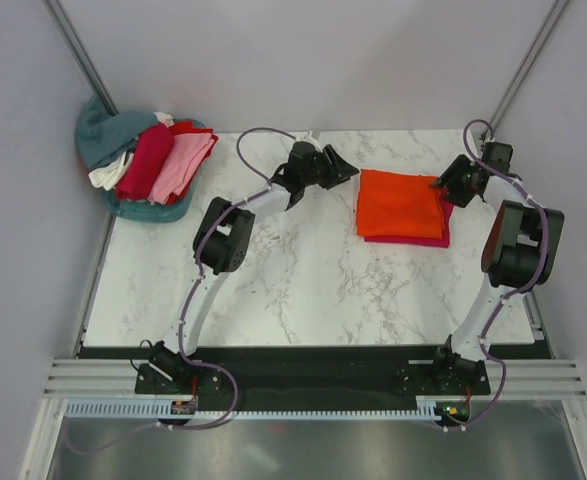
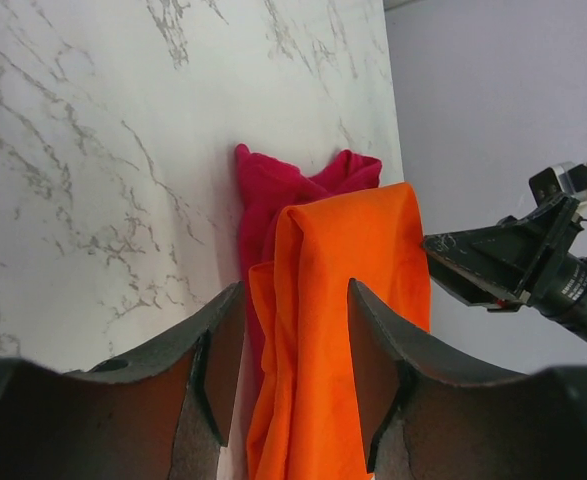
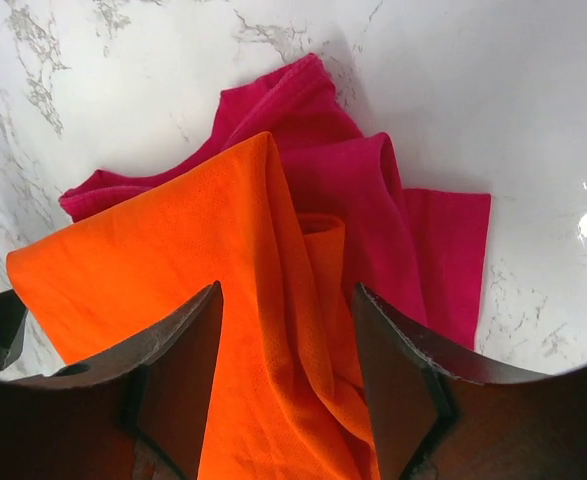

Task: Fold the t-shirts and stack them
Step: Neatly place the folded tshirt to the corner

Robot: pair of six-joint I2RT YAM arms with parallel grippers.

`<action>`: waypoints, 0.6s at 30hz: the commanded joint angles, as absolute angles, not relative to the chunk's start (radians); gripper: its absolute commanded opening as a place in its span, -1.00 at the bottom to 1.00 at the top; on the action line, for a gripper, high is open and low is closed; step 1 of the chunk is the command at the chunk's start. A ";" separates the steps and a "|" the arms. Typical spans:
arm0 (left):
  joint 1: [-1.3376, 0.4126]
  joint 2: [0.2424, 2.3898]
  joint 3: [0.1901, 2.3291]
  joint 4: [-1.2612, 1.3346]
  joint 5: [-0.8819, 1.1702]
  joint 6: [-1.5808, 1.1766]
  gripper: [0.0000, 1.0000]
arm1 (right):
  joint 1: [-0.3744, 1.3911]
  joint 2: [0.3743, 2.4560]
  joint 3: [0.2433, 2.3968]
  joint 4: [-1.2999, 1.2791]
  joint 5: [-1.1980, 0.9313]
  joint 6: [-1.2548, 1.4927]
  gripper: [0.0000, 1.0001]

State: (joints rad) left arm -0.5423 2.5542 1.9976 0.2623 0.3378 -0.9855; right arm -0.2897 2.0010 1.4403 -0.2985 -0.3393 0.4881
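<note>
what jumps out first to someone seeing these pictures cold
The bright orange t-shirt lies folded on a crimson-pink t-shirt toward the far right, the left gripper and right gripper open either side. A heap of red, pink, white and teal shirts fills the far left corner.

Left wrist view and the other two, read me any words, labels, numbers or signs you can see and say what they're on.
Nothing can be read in any view.
Black right gripper, faint white marks on its housing: too small and blurred to read.
Folded bright orange cloth t-shirt: plain, no print.
Crimson-pink cloth t-shirt beneath it: plain, no print.
White marble-patterned table: no text.
</note>
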 commanded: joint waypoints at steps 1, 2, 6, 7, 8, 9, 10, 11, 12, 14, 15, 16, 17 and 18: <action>-0.566 2.576 2.057 0.316 0.365 -1.028 0.06 | -0.282 2.037 1.496 -0.295 -0.347 0.463 0.24; -0.572 2.583 2.066 0.316 0.364 -1.029 0.06 | -0.278 2.046 1.499 -0.295 -0.348 0.463 0.25; -0.583 2.602 2.085 0.316 0.361 -1.035 0.07 | -0.268 2.068 1.529 -0.295 -0.356 0.465 0.22; -0.584 2.603 2.085 0.316 0.356 -1.037 0.07 | -0.267 2.072 1.534 -0.295 -0.359 0.465 0.18; -0.584 2.609 2.086 0.316 0.353 -1.038 0.07 | -0.268 2.078 1.539 -0.295 -0.365 0.466 0.15; -0.584 2.611 2.085 0.316 0.351 -1.045 0.07 | -0.265 2.080 1.548 -0.295 -0.374 0.468 0.11; -0.584 2.614 2.086 0.316 0.350 -1.046 0.07 | -0.265 2.082 1.552 -0.296 -0.379 0.466 0.00; -0.584 2.617 2.088 0.316 0.348 -1.048 0.07 | -0.264 2.085 1.555 -0.295 -0.385 0.465 -0.07; -0.584 2.622 2.092 0.316 0.351 -1.049 0.06 | -0.265 2.083 1.562 -0.295 -0.394 0.462 -0.16; -0.586 2.625 2.092 0.316 0.351 -1.052 0.06 | -0.261 2.085 1.565 -0.293 -0.399 0.457 -0.37; -0.586 2.628 2.094 0.316 0.351 -1.052 0.06 | -0.262 2.085 1.566 -0.295 -0.399 0.457 -0.45; -0.586 2.632 2.095 0.316 0.351 -1.054 0.05 | -0.261 2.086 1.566 -0.295 -0.403 0.457 -0.58; -0.586 2.634 2.097 0.318 0.350 -1.055 0.05 | -0.261 2.088 1.566 -0.295 -0.403 0.456 -0.61; -0.586 2.635 2.100 0.318 0.350 -1.058 0.04 | -0.261 2.088 1.566 -0.293 -0.403 0.454 -0.63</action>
